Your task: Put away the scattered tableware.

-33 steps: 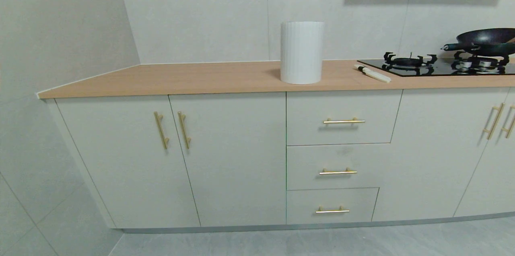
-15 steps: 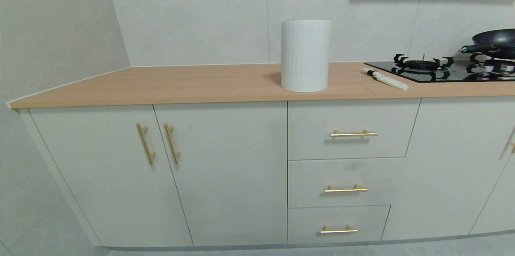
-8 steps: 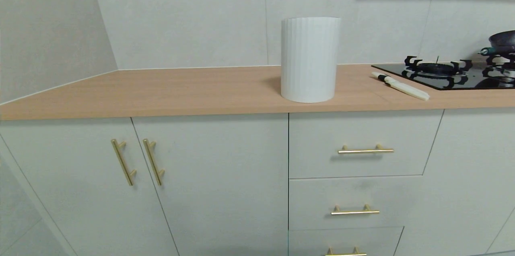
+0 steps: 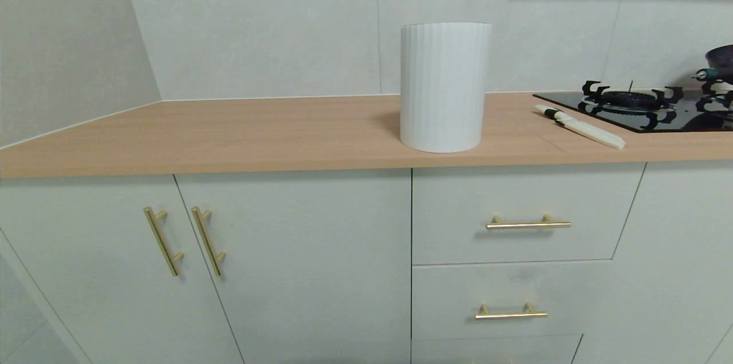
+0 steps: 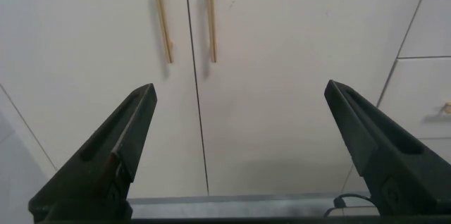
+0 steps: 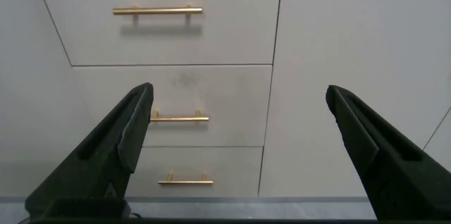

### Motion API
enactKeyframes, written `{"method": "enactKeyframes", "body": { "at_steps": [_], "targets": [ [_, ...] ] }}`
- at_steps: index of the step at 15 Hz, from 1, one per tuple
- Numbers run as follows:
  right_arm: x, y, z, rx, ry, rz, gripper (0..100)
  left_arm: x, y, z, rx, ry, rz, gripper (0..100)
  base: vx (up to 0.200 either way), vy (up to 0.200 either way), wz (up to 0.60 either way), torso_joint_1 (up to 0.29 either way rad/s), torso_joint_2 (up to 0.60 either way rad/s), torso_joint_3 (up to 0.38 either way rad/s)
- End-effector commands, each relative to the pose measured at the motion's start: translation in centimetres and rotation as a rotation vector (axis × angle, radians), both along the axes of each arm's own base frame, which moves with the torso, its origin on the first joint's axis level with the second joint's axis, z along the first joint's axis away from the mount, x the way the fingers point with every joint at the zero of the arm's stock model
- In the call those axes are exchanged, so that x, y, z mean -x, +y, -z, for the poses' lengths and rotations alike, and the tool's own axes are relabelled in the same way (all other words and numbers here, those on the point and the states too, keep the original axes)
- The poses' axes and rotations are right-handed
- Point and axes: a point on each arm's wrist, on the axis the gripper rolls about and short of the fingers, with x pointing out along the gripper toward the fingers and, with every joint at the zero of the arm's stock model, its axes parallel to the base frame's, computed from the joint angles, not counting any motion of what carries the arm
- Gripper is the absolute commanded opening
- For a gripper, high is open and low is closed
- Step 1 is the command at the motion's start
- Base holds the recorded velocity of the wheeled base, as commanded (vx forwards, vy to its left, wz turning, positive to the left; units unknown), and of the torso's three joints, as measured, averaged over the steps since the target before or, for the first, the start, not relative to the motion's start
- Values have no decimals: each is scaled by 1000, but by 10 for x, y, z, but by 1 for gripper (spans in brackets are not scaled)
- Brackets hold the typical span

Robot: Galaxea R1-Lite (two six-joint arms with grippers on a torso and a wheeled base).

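You are looking at a kitchen. A wood-toned surface [image 4: 257,135] tops pale cabinets [image 4: 298,261] with brass handles [image 4: 528,224]. At the frame's right, a gas hob [image 4: 630,102] sits before tiled walls [image 4: 257,32].

Gas stove [image 4: 647,110] on wooden countertop [image 4: 257,129] above drawers [image 4: 515,198]

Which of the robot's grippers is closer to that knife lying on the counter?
Right, most likely. The right gripper faces the drawers beneath the knife; the left gripper faces the cupboard doors, farther to the left.
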Motion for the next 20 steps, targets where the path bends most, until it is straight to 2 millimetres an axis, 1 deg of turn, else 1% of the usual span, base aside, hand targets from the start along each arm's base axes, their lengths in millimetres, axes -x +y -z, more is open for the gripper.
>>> {"method": "enactKeyframes", "body": {
  "at_steps": [1,10,20],
  "targets": [
    [0,0,0,1,1,-1,100,0,0,0,-1,1,0,100,0,0,0,0,0,0],
    [0,0,0,1,1,-1,100,0,0,0,-1,1,0,100,0,-200,0,3,2,3],
    [0,0,0,1,1,-1,100,0,0,0,1,1,0,100,0,0,0,0,0,0]
  ]
}}
